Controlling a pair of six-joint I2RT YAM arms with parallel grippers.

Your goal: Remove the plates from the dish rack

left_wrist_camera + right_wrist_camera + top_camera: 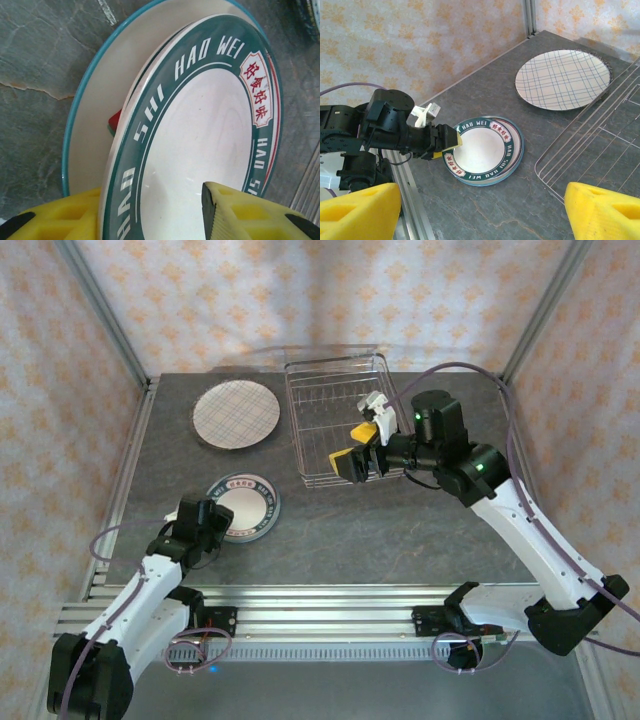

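Floral-patterned walls closed in a dark stone counter (400,540). The dish rack (320,390) stood at the far side. A blue-grid plate (236,415) lay to its left, and nearer the arms the dark-rimmed plate (248,505) rested, offset, on a teal-rimmed plate (95,100). The left end effector (451,146) straddled the dark-rimmed plate's near rim; whether it pinched or merely bracketed it could not be told. The right end effector (354,448) hung over the rack, fingers spread wide and empty. The step looked like a release. The jaws should part fully, then the arm should back straight out, low and level, so no finger hooked the rim and dragged the plate off its stack.
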